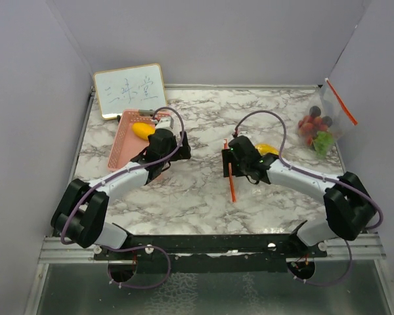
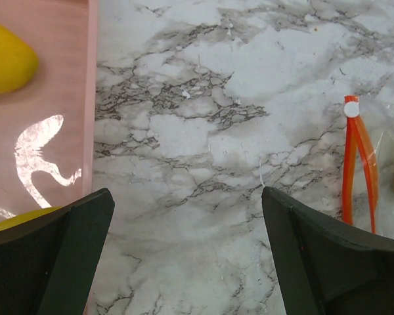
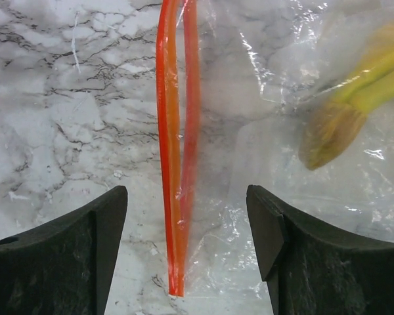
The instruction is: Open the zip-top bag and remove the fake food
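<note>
Nearest the right wrist lens: two black fingers (image 3: 59, 256) of right tool (image 3: 185, 193), at 7 and 5 o'clock, spread apart, clamped on nothing. Between them, touching neither: orange zip (image 3: 177, 131), long axis 12 to 6 o'clock, two tracks parted toward 12 and meeting at 6. At 3 o'clock of zip: clear bag (image 3: 262, 151), flat on table (image 3: 52, 98). Inside bag, at 2 o'clock from tool: banana (image 3: 354, 92), long axis about 2 to 8 o'clock, brown tip toward 8, blurred through plastic.

From above: same bag near table centre, mouth facing 9 o'clock, right tool directly over zip. Left tool (image 2: 187, 193) well apart at 9 o'clock, just beside basket (image 2: 52, 118), likewise wide apart and empty, hovering over bare table. From its own lens, zip off at 3 o'clock. In basket: yellow fruit (image 2: 6, 62). Far at 2 o'clock, at table's edge: second bag (image 1: 335, 111), holding berries (image 1: 310, 123) and green bits (image 1: 323, 141).

Judging by this: right tool clearly nearer to zip and banana. Likely to pinch both tracks together if shut as set, not part them. Probably calls for a small shift to take one lip only, then a reach from 9 toward 3 into the mouth. May also need left tool brought across toward 3 o'clock for the other lip.
</note>
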`<state>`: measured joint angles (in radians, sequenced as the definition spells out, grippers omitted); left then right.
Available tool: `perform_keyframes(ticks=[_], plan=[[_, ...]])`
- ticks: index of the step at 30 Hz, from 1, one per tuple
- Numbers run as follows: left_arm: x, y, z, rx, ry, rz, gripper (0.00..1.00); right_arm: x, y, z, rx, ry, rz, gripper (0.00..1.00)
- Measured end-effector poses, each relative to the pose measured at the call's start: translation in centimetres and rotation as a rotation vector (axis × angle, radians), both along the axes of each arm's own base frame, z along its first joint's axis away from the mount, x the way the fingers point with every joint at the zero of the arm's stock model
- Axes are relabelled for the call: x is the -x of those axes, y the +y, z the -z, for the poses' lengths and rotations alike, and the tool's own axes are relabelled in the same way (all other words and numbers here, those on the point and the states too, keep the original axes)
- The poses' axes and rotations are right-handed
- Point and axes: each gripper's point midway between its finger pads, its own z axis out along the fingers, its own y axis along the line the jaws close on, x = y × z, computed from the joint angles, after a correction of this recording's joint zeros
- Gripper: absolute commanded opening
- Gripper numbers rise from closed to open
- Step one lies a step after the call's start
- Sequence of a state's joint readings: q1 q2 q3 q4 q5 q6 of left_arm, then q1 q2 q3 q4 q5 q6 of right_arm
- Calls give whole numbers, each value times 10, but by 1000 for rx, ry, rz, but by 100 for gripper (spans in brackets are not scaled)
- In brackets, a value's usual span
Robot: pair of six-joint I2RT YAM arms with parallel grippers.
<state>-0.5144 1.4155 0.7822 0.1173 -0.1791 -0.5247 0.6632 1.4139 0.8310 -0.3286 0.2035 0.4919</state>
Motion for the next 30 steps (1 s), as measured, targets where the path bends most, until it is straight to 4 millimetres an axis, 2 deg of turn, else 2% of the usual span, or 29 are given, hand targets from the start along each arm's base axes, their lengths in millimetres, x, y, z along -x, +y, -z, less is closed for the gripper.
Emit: perform_keyframes(ticks=[6, 12, 18, 23, 27, 30], plan=[[16, 0, 24, -5, 41, 18, 99, -10, 12, 16, 186, 22, 91, 67], [28, 7, 43, -22, 85, 18, 99, -27, 4, 25, 342, 14, 227, 60], [29, 7, 45, -22, 90, 21, 99, -24, -16, 26, 418, 6, 309, 37], [30, 3, 44, -11, 91, 36, 99, -22, -24, 25, 439, -2, 348, 4], [30, -5, 40, 23, 83, 62, 99, -19, -27, 20, 433, -9, 353, 2], [33, -21, 33, 89, 66, 117, 97, -17, -29, 9, 408, -25, 351, 2]])
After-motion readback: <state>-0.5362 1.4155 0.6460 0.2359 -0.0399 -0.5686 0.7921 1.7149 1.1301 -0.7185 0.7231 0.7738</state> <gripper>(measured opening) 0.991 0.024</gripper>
